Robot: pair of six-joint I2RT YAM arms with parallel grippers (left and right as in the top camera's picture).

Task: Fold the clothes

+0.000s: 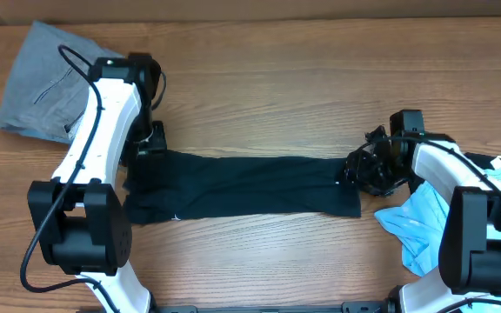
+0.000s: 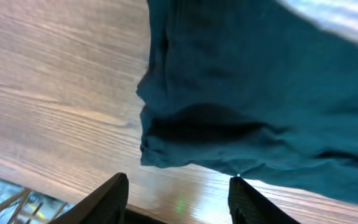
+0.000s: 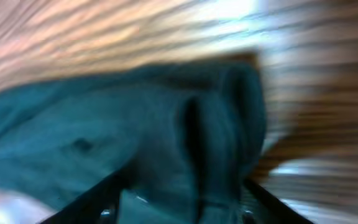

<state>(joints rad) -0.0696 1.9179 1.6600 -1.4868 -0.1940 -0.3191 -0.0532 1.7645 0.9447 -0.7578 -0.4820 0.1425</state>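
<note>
The black T-shirt [image 1: 242,187] lies folded into a long strip across the middle of the table. My left gripper [image 1: 146,149] is at its left end. In the left wrist view the jaws [image 2: 176,194] are open and empty over bare wood, with the shirt's edge [image 2: 260,93] just beyond the fingertips. My right gripper [image 1: 352,171] is at the shirt's right end. In the blurred right wrist view its fingers [image 3: 179,205] stand wide apart with the shirt's folded edge [image 3: 104,124] between them.
A grey garment [image 1: 42,83] lies folded at the far left corner. A light blue garment [image 1: 420,222] lies at the right, beside the right arm. The table's far edge runs along the top of the overhead view.
</note>
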